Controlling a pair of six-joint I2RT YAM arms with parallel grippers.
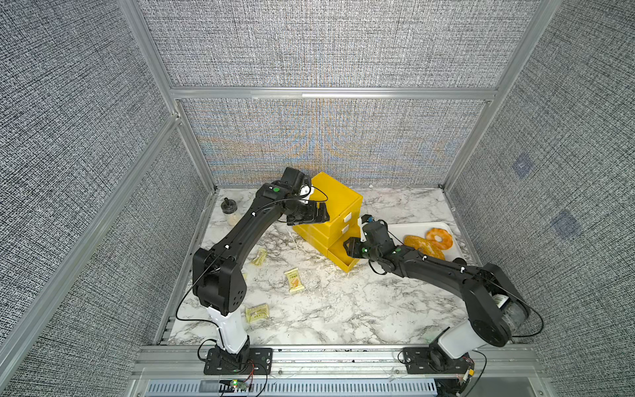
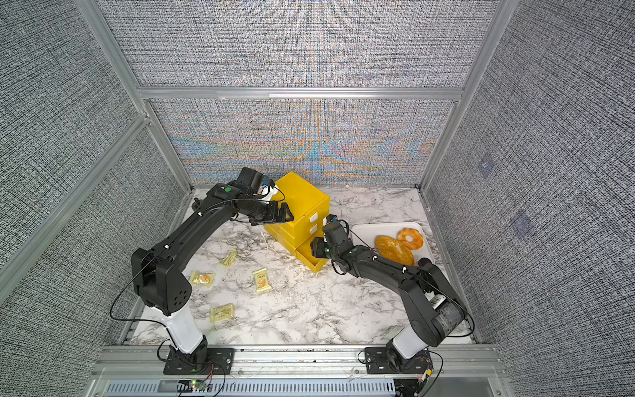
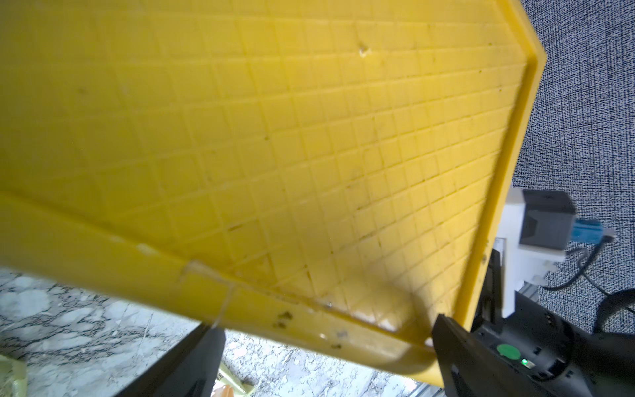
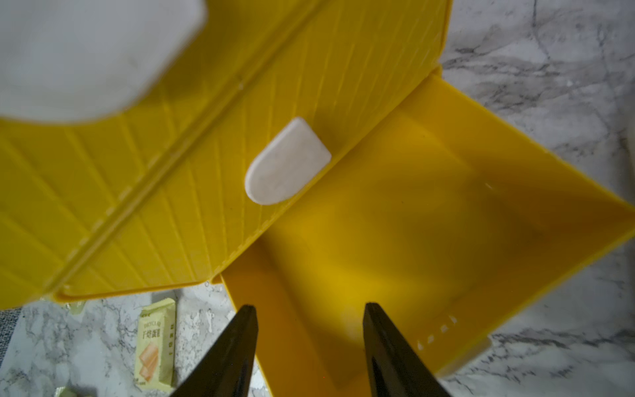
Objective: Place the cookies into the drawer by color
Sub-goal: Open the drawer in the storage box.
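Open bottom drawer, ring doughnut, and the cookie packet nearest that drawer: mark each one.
open bottom drawer [image 4: 429, 220]: right wrist view, on its bare inner floor.
ring doughnut [image 1: 447, 242]: in a top view, on the band beside its hole.
cookie packet [image 1: 294, 280]: in a top view, on the wrapper's middle.

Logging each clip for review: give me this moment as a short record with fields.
drawer: yellow three-drawer unit, bottom drawer pulled out, visible part empty, upper two shut
cookies: four pale yellow packets loose on the table
left tool: open, at the unit's side
right tool: open, empty, above the open drawer
tray: bread loaf and doughnut on it
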